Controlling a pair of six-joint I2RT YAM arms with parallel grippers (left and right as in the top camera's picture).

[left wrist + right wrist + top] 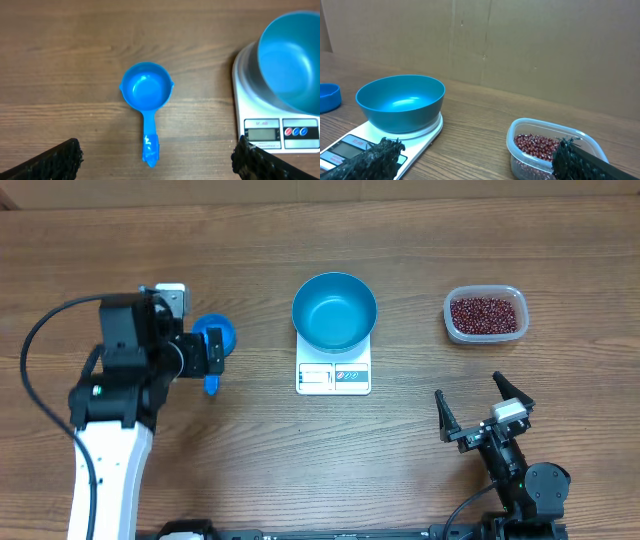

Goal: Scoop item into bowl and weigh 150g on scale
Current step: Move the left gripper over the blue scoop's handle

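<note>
Bowl [334,311] sits on the scale [333,376]. Beans [486,314] lie in a clear tub [448,321] right of the scale, beyond your right fingers [443,414]. Blue scoop [213,340] lies left of the scale, below your left fingers [60,159]. Wooden desk [300,460], cardboard wall [520,45]. Both pairs are spread wide and hold nothing.

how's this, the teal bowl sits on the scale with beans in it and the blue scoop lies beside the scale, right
No: the teal bowl is empty, as the overhead view shows. It does sit on the scale, and the blue scoop lies beside the scale.
</note>
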